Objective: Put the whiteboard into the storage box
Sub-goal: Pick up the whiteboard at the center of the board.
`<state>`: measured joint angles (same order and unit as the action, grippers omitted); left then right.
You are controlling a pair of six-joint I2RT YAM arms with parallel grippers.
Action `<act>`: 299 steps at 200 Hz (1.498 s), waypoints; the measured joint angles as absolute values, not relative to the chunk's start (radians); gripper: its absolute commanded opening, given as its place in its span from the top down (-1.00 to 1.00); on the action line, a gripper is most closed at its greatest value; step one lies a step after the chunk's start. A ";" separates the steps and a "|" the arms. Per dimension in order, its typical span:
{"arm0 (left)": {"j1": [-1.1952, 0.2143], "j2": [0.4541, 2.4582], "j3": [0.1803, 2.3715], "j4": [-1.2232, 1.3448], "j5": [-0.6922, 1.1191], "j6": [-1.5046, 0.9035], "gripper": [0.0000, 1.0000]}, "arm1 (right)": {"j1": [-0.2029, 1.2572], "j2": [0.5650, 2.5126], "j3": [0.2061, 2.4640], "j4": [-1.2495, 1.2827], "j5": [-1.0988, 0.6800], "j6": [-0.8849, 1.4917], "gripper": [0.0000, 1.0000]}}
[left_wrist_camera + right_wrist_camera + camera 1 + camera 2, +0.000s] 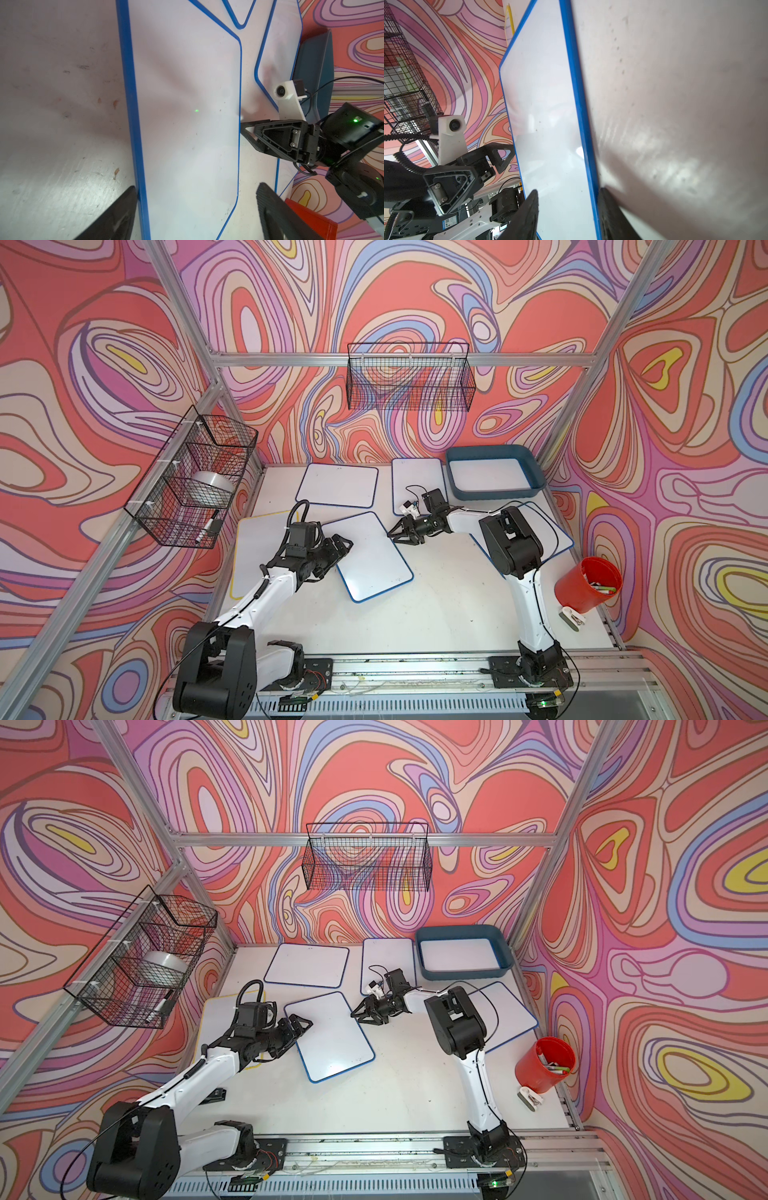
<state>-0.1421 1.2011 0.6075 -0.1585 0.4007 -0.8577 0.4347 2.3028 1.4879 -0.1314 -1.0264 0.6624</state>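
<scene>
A blue-rimmed whiteboard (pixel 374 558) (pixel 332 1036) lies slanted mid-table. At its left edge my left gripper (pixel 347 545) (pixel 196 187) is open wide, one finger (pixel 116 214) against the blue rim and the other over the white face. From the right, my right gripper (pixel 392 534) (pixel 569 189) straddles the opposite edge with its jaws apart, one finger (pixel 612 216) by the rim and the other over the white face. The dark teal storage box (pixel 494 492) (pixel 463 973) stands at the back right with a white surface inside it.
Two more whiteboards (pixel 338 485) (pixel 417 481) lie at the back, a yellow-rimmed one (pixel 257 547) under the left arm, another (pixel 548 539) under the right arm. A red cup (pixel 588 585) holding markers stands at the right edge. Wire baskets (pixel 409 377) (pixel 195 481) hang on the walls.
</scene>
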 measured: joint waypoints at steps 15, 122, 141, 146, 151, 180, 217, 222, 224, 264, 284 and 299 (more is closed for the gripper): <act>-0.142 1.190 0.607 -0.154 0.400 -0.858 -0.68 | 0.435 2.304 1.489 -0.131 -1.029 0.662 0.03; -0.130 1.165 0.607 -0.081 0.390 -0.873 -0.65 | 0.435 2.315 1.489 -0.077 -1.037 0.702 0.03; -0.126 1.165 0.593 -0.041 0.383 -0.886 -0.64 | 0.435 2.321 1.489 -0.050 -1.037 0.722 0.03; -0.125 1.165 0.587 -0.030 0.382 -0.891 -0.64 | 0.435 2.322 1.489 -0.042 -1.037 0.728 0.03; -0.124 1.165 0.579 -0.016 0.380 -0.896 -0.64 | 0.435 2.323 1.489 -0.034 -1.037 0.735 0.03; -0.122 1.169 0.542 0.012 0.371 -0.923 -0.62 | 0.435 2.333 1.489 0.010 -1.037 0.764 0.03; -0.122 1.182 0.538 0.012 0.369 -0.941 -0.59 | 0.434 2.339 1.489 0.039 -1.036 0.781 0.03; -0.122 1.182 0.538 0.012 0.369 -0.943 -0.58 | 0.434 2.339 1.489 0.041 -1.036 0.784 0.03; -0.122 1.182 0.538 0.012 0.369 -0.944 -0.57 | 0.434 2.339 1.489 0.042 -1.036 0.785 0.03; -0.122 1.182 0.538 0.012 0.366 -0.955 -0.54 | 0.433 2.347 1.489 0.074 -1.037 0.803 0.03; -0.122 1.182 0.541 0.011 0.367 -0.960 -0.53 | 0.433 2.347 1.493 0.066 -1.035 0.795 0.03; -0.122 1.182 0.549 0.011 0.371 -0.966 -0.53 | 0.433 2.349 1.503 0.048 -1.029 0.781 0.03</act>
<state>-0.1223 1.1816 0.5491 0.0113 0.3714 -0.9661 0.4328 2.3486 1.5028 0.0483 -1.0290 0.7815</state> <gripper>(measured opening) 0.770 0.484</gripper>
